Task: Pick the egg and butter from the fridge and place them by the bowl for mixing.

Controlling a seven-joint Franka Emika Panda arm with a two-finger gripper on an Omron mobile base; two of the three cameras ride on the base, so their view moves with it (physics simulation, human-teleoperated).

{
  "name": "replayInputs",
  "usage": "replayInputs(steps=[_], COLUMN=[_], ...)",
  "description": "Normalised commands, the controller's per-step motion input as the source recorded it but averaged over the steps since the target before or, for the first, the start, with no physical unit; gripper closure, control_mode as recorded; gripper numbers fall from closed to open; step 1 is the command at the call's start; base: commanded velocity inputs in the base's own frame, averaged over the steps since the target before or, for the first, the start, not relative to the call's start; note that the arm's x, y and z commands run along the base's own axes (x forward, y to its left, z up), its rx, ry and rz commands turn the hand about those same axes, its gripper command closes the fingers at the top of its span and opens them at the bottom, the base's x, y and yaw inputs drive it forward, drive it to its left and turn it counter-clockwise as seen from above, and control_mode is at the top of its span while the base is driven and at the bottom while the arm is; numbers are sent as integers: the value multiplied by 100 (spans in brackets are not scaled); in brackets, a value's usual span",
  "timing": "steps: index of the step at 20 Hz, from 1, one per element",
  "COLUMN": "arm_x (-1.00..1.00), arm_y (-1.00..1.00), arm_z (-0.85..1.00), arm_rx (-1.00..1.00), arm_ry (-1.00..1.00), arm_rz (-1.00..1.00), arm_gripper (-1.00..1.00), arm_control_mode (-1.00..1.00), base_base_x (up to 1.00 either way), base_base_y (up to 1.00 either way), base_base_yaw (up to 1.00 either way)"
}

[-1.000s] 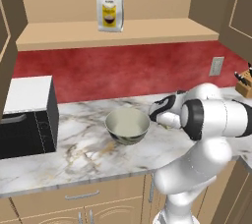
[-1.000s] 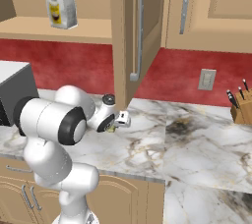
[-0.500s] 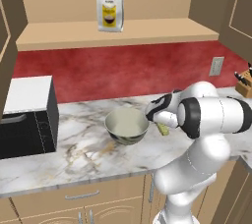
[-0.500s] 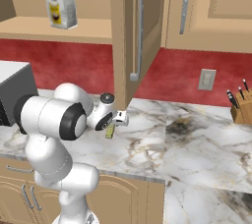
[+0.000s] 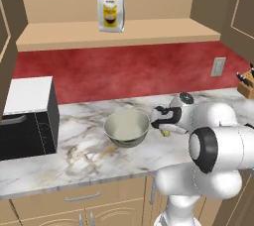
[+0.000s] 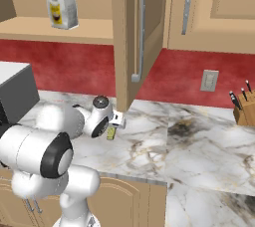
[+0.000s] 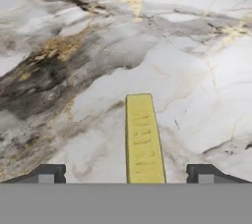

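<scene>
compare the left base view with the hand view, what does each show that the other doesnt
Left base view alone: the wide, round, pale cream-grey bowl, the black microwave and the white-and-yellow bag on the wooden shelf. Hand view alone: the open gripper with its dark tips wide apart either side of the stick. Both share the pale-yellow rectangular butter stick lying flat on the marble counter.

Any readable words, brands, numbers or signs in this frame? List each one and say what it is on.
No text can be read.
Bag on the shelf: yellow and dark label print, too blurred to read.
Butter: faint darker marks along its top face, not legible.
Microwave, wall outlet and bowl: no lettering visible.
</scene>
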Motion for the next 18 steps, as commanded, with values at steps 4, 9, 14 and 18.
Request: replayInputs(steps=[4, 9, 14, 18], arm_x=[-100, -100, -100, -100], arm_y=[23, 9, -16, 0], arm_z=[100, 100, 89, 100], arm_rx=[3, 5, 9, 13], arm_ry=[-5, -1, -3, 0], arm_rz=[-13, -15, -7, 0], arm_gripper=[-100, -100, -100, -100], arm_control_mode=[-100, -100, -100, -100], base_base_x=[0, 0, 0, 0], base_base_y=[0, 0, 0, 0], base_base_yaw=[0, 0, 0, 0])
